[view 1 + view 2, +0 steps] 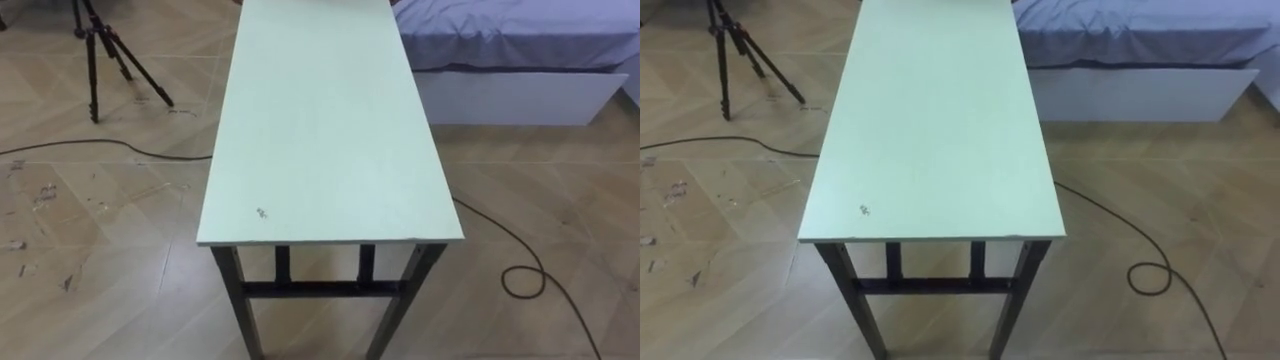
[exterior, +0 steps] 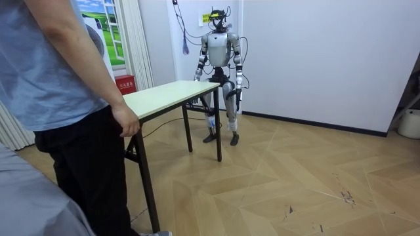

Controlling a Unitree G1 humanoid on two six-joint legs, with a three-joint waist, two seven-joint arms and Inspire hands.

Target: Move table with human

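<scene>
The long pale surface stands before the robot, beside the bed, a person's hand at its far end, and it looks stiff, probably light and best lifted under the near short edge, though I cannot tell whether the hanging left hand and right hand are spread or closed.

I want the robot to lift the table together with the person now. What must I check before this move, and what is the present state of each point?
1. Nothing loose on the table: ok.
2. Person's hand at the far end's edge: ok.
3. Robot's left hand and right hand on its own end: not ok, both hang beside its body.
4. Floor on the robot's right: not ok, a cable loops near the table leg.
5. Room at the sides: cannot tell; a tripod stands on the left and a bed is close on the right.
</scene>
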